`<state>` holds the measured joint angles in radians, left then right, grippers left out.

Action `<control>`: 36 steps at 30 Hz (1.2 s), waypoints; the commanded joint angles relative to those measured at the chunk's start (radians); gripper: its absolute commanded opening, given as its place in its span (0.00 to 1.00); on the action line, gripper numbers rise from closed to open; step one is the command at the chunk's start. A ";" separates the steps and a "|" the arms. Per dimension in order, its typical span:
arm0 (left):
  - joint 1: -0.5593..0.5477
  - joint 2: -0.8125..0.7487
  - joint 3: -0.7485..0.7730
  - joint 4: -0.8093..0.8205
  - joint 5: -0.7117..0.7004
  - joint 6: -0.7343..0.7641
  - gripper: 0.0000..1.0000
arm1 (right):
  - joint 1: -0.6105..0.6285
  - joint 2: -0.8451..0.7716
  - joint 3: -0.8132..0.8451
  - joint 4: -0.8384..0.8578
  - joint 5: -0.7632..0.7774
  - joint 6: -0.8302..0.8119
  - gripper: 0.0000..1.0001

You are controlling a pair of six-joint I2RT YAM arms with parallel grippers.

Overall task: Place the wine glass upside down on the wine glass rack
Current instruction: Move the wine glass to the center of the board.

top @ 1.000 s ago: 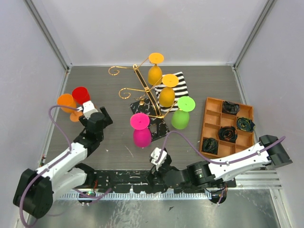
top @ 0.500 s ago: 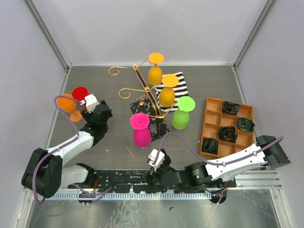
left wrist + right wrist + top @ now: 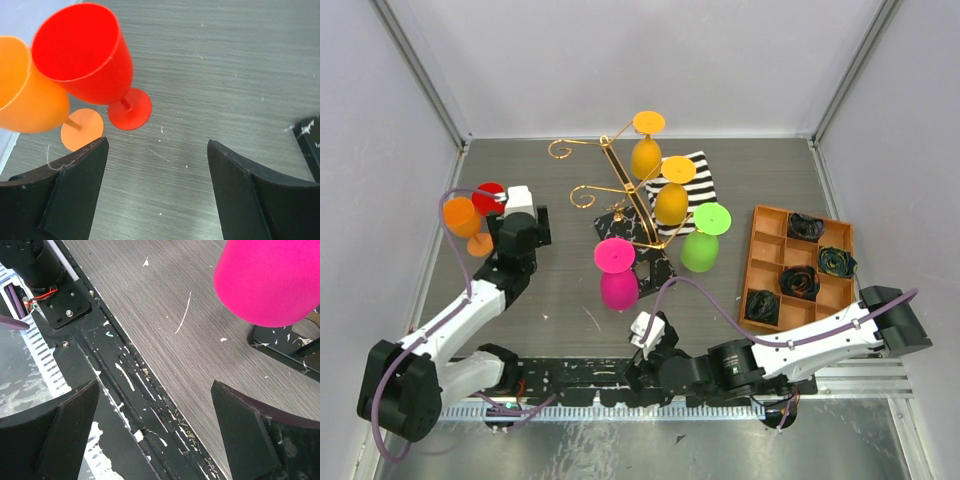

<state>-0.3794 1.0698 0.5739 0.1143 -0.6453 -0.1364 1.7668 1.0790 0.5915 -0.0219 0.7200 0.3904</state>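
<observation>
The red wine glass (image 3: 82, 55) stands upright, mouth up, at the far left, just beside an orange wine glass (image 3: 27, 100) on its left. The gold wire rack (image 3: 616, 170) stands upright at the middle, well apart to the right, on a black white-veined base, with four hung glasses (image 3: 670, 203) upside down on its arms.

No text, label, brand, number or sign can be read in any view.

- Red wine glass (image 3: 82, 55), far left: smooth matt plastic.
- Table (image 3: 225, 75): grey wood-grain, white-flecked.
- My left fingers (image 3: 75, 190): matt black plastic.
- Wine glass rack (image 3: 627, 190): glossy gold wire.
</observation>
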 commanded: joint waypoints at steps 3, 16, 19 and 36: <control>0.006 0.015 -0.050 0.082 0.127 0.148 0.91 | -0.003 -0.012 0.002 0.038 -0.037 -0.002 1.00; 0.073 0.061 -0.124 0.221 0.162 0.195 0.90 | -0.005 -0.038 -0.021 0.026 -0.039 -0.007 1.00; 0.086 0.082 -0.141 0.264 0.156 0.205 0.90 | -0.006 -0.029 -0.020 0.026 -0.046 -0.010 1.00; 0.161 0.229 -0.176 0.438 0.127 0.143 0.88 | -0.016 0.004 -0.012 0.028 -0.058 -0.024 1.00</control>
<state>-0.2417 1.2636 0.4118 0.4351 -0.5114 0.0212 1.7580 1.0801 0.5632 -0.0307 0.6632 0.3752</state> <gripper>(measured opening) 0.882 0.999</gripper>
